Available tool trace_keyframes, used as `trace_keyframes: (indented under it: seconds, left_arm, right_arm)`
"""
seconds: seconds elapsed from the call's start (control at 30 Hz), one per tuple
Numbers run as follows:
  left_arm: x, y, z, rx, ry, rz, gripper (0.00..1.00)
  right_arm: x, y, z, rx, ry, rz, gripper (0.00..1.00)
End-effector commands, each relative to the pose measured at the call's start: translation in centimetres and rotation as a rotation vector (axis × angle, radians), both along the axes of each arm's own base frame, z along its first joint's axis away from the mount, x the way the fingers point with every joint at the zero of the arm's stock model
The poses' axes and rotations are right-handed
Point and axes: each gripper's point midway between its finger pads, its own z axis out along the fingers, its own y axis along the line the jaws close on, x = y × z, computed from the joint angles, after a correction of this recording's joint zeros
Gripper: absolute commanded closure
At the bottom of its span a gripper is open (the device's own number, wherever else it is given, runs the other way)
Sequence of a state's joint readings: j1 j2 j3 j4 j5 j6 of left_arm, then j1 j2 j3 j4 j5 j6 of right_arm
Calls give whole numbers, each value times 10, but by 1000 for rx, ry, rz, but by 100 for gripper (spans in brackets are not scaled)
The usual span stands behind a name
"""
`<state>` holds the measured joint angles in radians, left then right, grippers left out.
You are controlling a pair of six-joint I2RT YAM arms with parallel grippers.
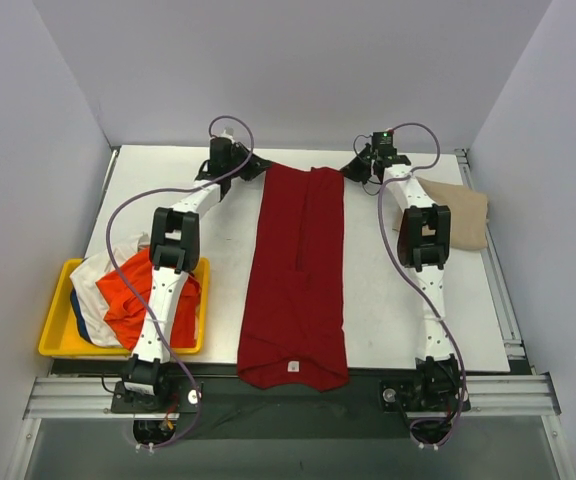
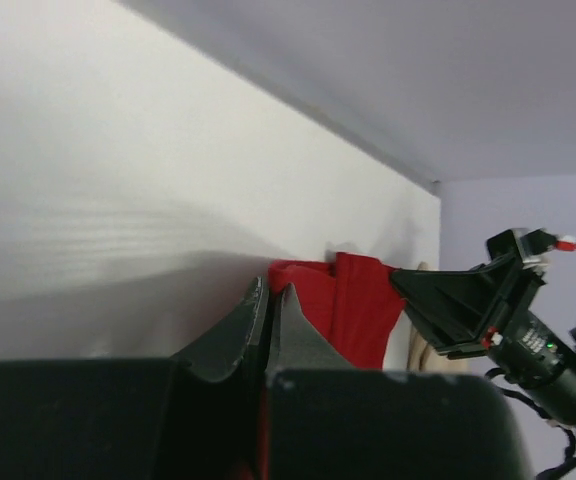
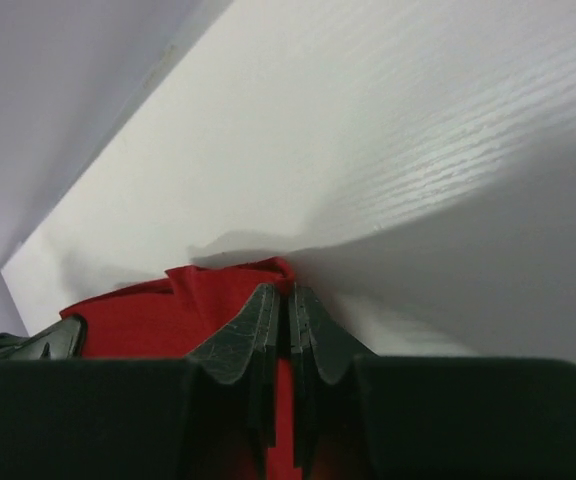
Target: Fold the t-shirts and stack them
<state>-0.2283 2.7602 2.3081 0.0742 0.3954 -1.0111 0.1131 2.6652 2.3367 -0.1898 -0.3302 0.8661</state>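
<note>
White worktop (image 1: 388, 300), pale grey walls (image 1: 288, 70) on three sides. Dark red t-shirt (image 1: 298, 270) lies as a long narrow strip down the middle, neck label at the near edge, other end at the far edge. Tan t-shirt (image 1: 463, 215) sits folded at the far right. Orange t-shirt (image 1: 133, 295) and white t-shirt (image 1: 98, 272) are heaped, unfolded, in the yellow tray (image 1: 56, 335) at near left.

Step in hand, as I judge it: the lengthwise fold of the red strip, far end to come over toward the near end.

Left pincer (image 2: 268, 300): jaws pinched together with almost no gap, on the far left corner of the red cloth. A sliver of red shows between them in the left wrist view.

Right pincer (image 3: 280, 300): likewise narrow, clamped on the far right corner, red visible in the slit.

Next move calls for raising both corners together and level, then carrying them toward me at an equal pace so the edge stays straight. Risk: so thin a pinch may take only the top layer, or a corner could slip out.
</note>
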Motion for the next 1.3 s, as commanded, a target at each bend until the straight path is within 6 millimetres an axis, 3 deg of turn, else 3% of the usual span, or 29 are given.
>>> trace_keyframes:
  seconds: [0.0, 0.2, 0.43, 0.47, 0.53, 0.57, 0.63, 0.67, 0.7, 0.97, 1.0, 1.03, 1.1, 1.13, 1.2, 1.27]
  left_arm:
    - [29, 6, 82, -164, -252, 14, 100]
    - [30, 8, 107, -293, -336, -19, 100]
    - [12, 6, 106, -350, -331, -127, 100]
    - [9, 4, 105, -355, -328, -142, 100]
    - [1, 0, 111, -359, -341, -185, 100]
    - [-3, 0, 103, -357, -322, -193, 100]
    - [-11, -1, 114, -357, -335, -213, 100]
    - [-16, 1, 97, -351, -295, -207, 100]
    - [-20, 2, 110, -349, -319, -212, 100]
    - [-43, 17, 106, -328, -299, -257, 100]
    - [-46, 18, 114, -326, -311, -265, 100]
    - [-50, 19, 107, -320, -296, -270, 100]
    - [-57, 19, 115, -313, -307, -279, 100]
    - [-61, 21, 108, -307, -290, -275, 100]
    - [-65, 25, 120, -305, -314, -272, 100]
    - [-71, 28, 116, -293, -306, -279, 100]
  right_arm:
    - [25, -10, 69, 100, -145, -65, 100]
    - [37, -12, 99, 191, -221, -64, 100]
    - [24, 6, 118, 254, -245, 45, 100]
    - [19, 9, 110, 262, -224, 57, 100]
    - [12, 16, 120, 269, -240, 99, 100]
    - [7, 19, 114, 271, -220, 109, 100]
    - [-1, 23, 124, 281, -231, 137, 100]
    - [-6, 25, 117, 284, -214, 142, 100]
    - [-9, 26, 126, 286, -228, 152, 100]
    - [-47, 31, 128, 290, -200, 235, 100]
    - [-52, 32, 137, 284, -214, 250, 100]
    - [-59, 32, 128, 283, -191, 253, 100]
    - [-69, 31, 134, 278, -195, 271, 100]
    - [-75, 31, 127, 278, -174, 273, 100]
    - [-85, 31, 130, 278, -170, 284, 100]
    - [-95, 32, 121, 276, -146, 292, 100]
